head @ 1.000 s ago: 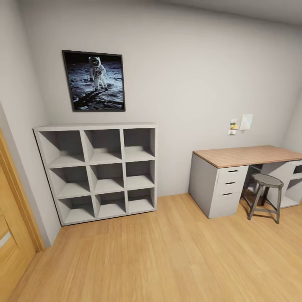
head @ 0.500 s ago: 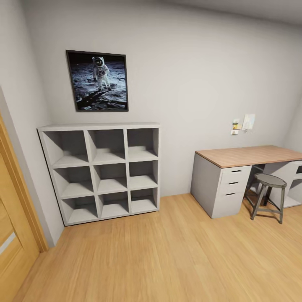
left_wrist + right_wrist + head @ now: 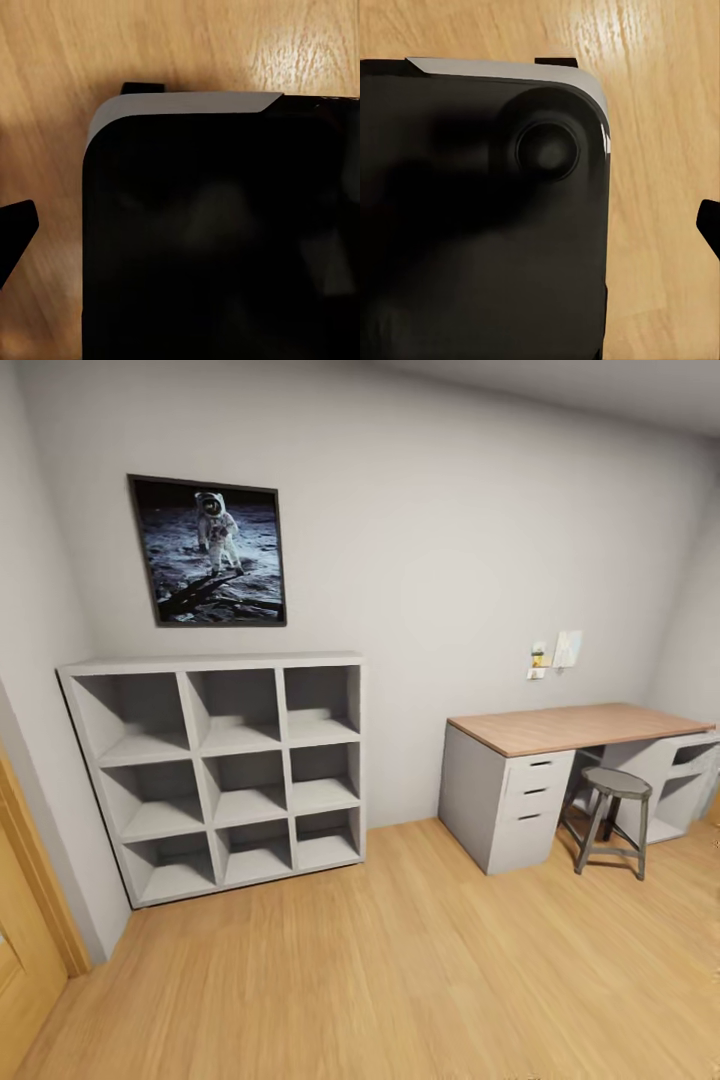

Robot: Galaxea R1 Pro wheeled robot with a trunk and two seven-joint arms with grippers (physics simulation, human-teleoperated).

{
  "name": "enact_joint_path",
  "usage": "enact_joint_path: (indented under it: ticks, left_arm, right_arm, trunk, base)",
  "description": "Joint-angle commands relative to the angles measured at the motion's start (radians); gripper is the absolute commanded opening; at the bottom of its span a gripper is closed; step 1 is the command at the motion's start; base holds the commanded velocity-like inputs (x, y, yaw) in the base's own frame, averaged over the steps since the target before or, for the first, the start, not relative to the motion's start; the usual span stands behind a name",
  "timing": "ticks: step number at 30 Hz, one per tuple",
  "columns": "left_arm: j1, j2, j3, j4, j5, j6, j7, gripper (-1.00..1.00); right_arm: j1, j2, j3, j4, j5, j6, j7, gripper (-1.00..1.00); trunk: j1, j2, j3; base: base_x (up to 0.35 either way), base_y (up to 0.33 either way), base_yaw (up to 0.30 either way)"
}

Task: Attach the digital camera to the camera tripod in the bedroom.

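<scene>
Bedroom (image 3: 440, 560): white walls, wood floor (image 3: 400, 970).

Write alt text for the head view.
A white nine-cubby shelf stands against a pale wall under a framed astronaut photo. To its right are a wood-topped desk with drawers and a grey stool, all on a light wood floor.
</scene>
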Motion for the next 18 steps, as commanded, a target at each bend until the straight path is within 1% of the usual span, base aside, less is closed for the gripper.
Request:
enact_joint_path:
  ticks: [1,18]
  left_arm:
    - [0.001,0.0,0.001,-0.002,0.004,-0.001,-0.001,1.0]
    - [0.001,0.0,0.002,-0.002,0.004,-0.001,-0.001,1.0]
  right_arm:
    - [0.0,0.0,0.0,0.0,0.0,-0.003,-0.001,1.0]
    - [0.0,0.0,0.0,0.0,0.0,-0.003,-0.001,1.0]
  trunk:
    - [0.0,0.0,-0.001]
    - [0.0,0.0,-0.001]
  base:
    - [0.0,0.0,-0.158]
    - [0.0,0.0,-0.143]
